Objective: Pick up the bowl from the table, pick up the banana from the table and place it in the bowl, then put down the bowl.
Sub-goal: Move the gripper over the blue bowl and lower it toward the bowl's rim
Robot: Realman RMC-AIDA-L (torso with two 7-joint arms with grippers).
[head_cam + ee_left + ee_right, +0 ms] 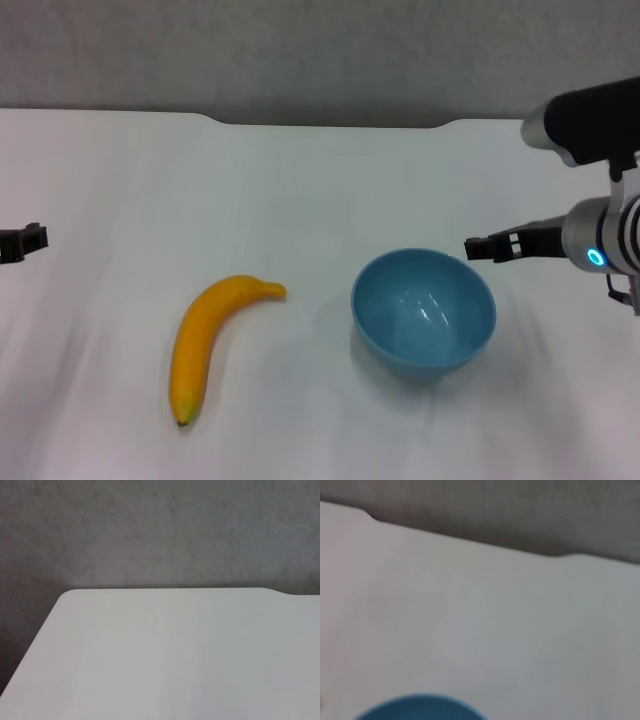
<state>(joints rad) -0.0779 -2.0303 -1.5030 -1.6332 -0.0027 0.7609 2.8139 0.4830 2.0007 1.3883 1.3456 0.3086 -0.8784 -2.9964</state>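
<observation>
The light-blue bowl (424,312) stands upright and empty on the white table (300,190), right of centre. Its rim also shows in the right wrist view (420,707). The orange-yellow banana (205,340) lies on the table to the bowl's left, apart from it. My right gripper (480,247) hovers just beyond the bowl's far right rim, not touching it. My left gripper (25,242) is at the far left edge of the head view, well away from the banana.
The table's far edge has a shallow notch (330,124) in front of a grey wall. The left wrist view shows only the bare table corner (75,597) and the wall.
</observation>
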